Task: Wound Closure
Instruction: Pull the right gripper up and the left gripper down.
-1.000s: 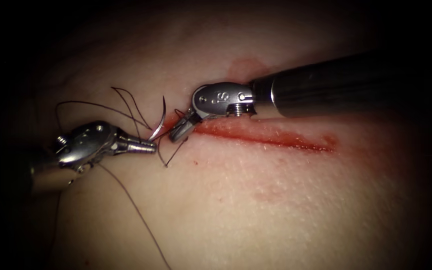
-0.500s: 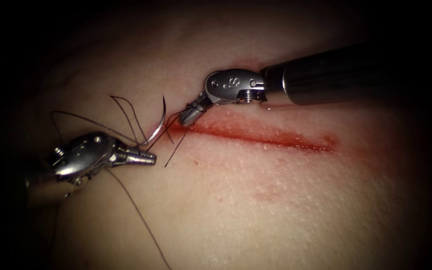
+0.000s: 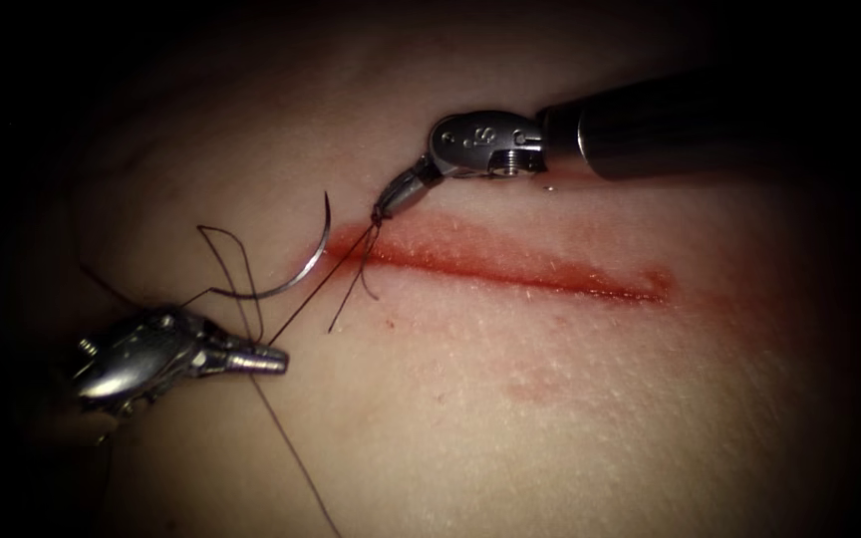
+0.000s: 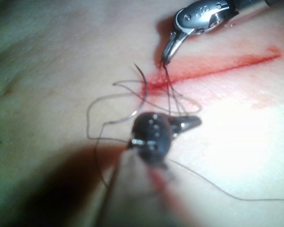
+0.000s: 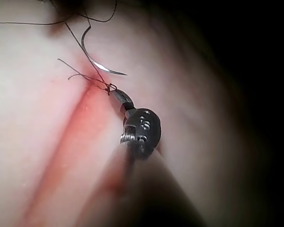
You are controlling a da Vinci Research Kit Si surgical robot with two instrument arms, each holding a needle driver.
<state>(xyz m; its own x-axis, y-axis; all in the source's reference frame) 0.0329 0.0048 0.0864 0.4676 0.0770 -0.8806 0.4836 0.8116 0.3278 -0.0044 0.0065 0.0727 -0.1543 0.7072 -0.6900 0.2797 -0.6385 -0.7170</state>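
Note:
The cut (image 3: 520, 267) runs across the tissue (image 3: 550, 418), wet with red fluid. My right tool (image 3: 391, 204) hovers just above the cut's left end, jaws shut on the thread where it bunches. From there a taut strand of thread (image 3: 321, 284) slants down to my left tool (image 3: 273, 359), left of the cut, whose jaws are shut on it. The curved needle (image 3: 313, 261) lies free on the tissue left of the cut, held by neither tool. In the wrist views I see the left tool (image 4: 191, 122), the right tool (image 5: 116, 94) and the needle (image 4: 143, 87) (image 5: 92, 59).
Loose thread loops (image 3: 226, 249) stand up around the left tool. A long strand (image 3: 291, 448) trails toward the picture's lower edge. A short thread tail (image 3: 349, 299) hangs below the cut's left end. The right tool's shaft (image 3: 670, 125) crosses above the cut.
The right tool has moved up and to the right, the left tool down and to the left. The thread between them has drawn straight and taut. The needle stayed by the cut's left end.

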